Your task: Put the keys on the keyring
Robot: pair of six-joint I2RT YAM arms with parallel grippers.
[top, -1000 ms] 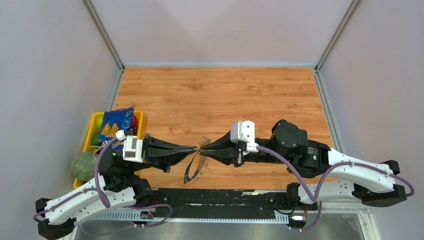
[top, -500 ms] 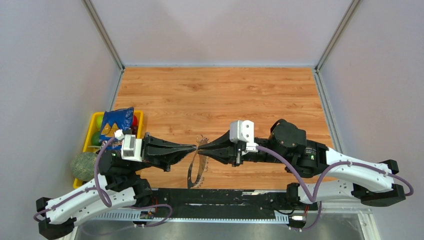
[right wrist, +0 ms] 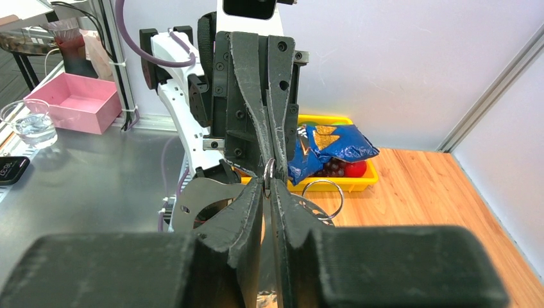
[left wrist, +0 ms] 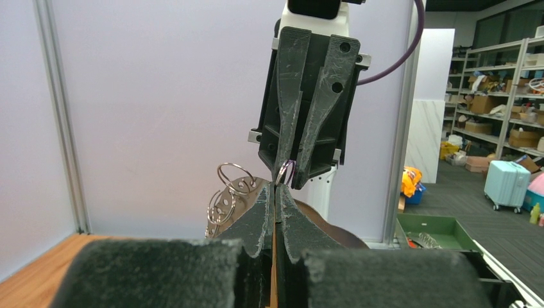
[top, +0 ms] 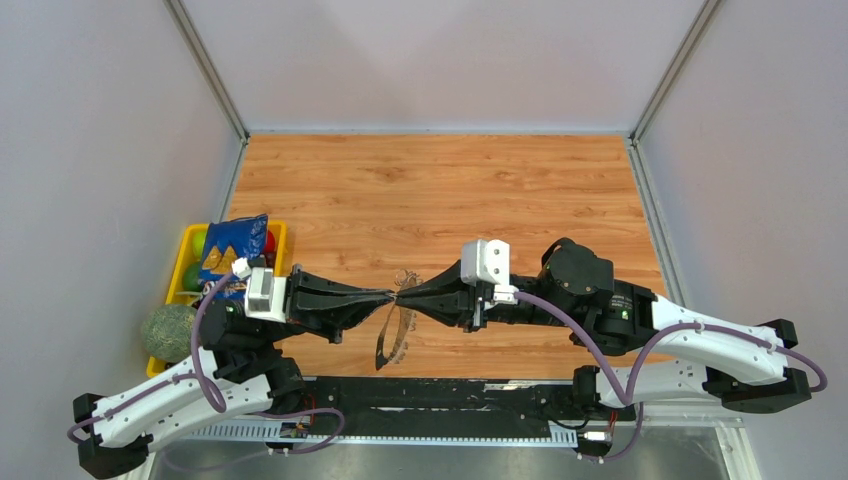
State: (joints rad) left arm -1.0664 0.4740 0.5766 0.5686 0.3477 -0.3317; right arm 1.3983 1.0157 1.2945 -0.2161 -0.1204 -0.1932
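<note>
Two black claws meet tip to tip above the wooden worktop (top: pixel 440 190), both pressed closed: the right claw (top: pixel 407 297) pinches the thin silver metal keyring (left wrist: pixel 286 172); what the left claw (top: pixel 383 296) holds I cannot tell. Over the last second only the dark flat piece dangling beneath (top: pixel 388 338) has swung, so I judge threading unfinished. I see no key, and print on the blue snack bag (top: pixel 232 250) is unreadable.
</note>
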